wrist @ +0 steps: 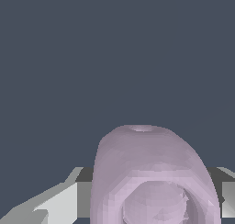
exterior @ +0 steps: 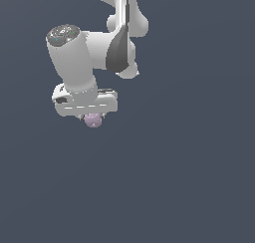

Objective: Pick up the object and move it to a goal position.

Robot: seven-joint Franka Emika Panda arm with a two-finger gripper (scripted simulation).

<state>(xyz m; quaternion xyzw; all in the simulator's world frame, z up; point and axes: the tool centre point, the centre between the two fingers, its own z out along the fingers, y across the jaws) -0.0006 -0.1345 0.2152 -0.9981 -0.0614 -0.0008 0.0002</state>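
The object is a small pale lilac-pink rounded lump [exterior: 93, 121] that shows just under the white hand of my arm in the exterior view. In the wrist view the lump [wrist: 147, 168] fills the lower middle, with a ring-like hollow facing the camera. My gripper [exterior: 92, 118] is shut on it: the grey fingers [wrist: 59, 202] press against both of its sides. The fingertips are mostly hidden behind the hand in the exterior view.
The white arm [exterior: 119, 38] reaches in from the top of the exterior view. A plain dark blue-grey surface [exterior: 189, 177] lies all around.
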